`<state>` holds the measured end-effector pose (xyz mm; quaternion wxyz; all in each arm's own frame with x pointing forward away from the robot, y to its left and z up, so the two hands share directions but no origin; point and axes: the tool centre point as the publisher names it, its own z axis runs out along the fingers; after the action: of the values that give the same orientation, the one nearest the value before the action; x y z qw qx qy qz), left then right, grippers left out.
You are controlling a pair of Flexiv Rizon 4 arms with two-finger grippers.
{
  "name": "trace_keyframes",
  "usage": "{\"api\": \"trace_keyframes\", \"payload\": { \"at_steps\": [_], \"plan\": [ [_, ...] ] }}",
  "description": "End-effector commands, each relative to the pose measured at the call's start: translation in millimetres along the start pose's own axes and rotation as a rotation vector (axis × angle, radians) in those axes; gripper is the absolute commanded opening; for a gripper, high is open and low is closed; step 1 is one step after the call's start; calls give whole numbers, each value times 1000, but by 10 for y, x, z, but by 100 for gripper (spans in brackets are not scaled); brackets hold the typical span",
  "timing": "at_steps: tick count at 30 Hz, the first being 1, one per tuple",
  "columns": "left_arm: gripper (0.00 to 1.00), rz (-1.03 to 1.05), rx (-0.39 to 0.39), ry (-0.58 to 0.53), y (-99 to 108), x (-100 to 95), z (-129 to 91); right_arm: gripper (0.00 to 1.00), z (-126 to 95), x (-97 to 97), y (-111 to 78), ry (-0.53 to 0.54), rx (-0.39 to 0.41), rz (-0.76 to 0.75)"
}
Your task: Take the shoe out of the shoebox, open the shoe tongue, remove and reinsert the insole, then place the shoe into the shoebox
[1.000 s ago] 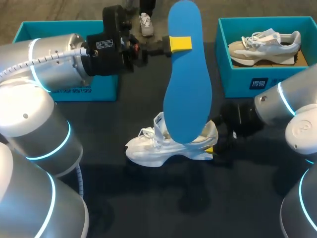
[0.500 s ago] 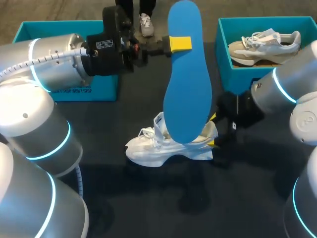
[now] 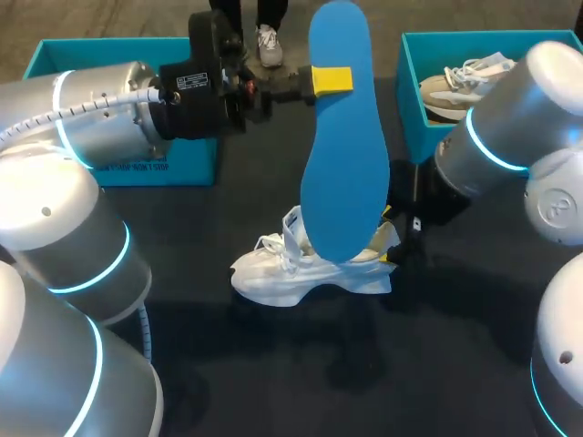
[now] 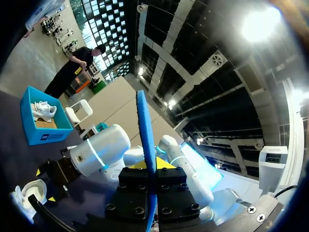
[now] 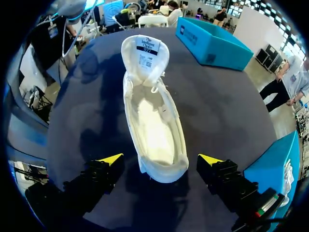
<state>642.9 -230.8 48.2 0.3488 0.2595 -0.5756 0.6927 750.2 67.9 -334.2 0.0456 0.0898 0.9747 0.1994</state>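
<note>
My left gripper (image 3: 332, 80) is shut on a blue insole (image 3: 342, 155), holding it upright high above the table. The left wrist view shows the insole (image 4: 146, 130) edge-on, clamped between the left gripper's (image 4: 152, 175) jaws. Under it a white shoe (image 3: 305, 271) lies on the dark table, toe to the left. My right gripper (image 3: 389, 235) is at the shoe's heel. In the right wrist view it (image 5: 161, 159) is open, one yellow tip (image 5: 111, 158) on each side of the heel without touching. The shoe (image 5: 152, 116) has its tongue (image 5: 145, 50) folded forward and its inside bare.
A teal shoebox (image 3: 428, 137) at the back right holds another pale shoe (image 3: 487, 86). A second teal shoebox (image 3: 55, 56) stands at the back left, partly behind my left arm. In the right wrist view that box (image 5: 212, 41) lies beyond the shoe's toe.
My right arm has raised and turned its gripper at the shoe's heel. The left arm and the insole have stayed still.
</note>
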Motion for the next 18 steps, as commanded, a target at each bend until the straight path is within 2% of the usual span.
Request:
{"api": "trace_keyframes", "payload": {
  "at_steps": [1,18],
  "plan": [
    [0,0,3,1,12,0,1,100,-62,-11,103,9,245,-16],
    [0,0,3,1,12,0,1,100,-115,-21,240,49,308,-100]
  ]
}}
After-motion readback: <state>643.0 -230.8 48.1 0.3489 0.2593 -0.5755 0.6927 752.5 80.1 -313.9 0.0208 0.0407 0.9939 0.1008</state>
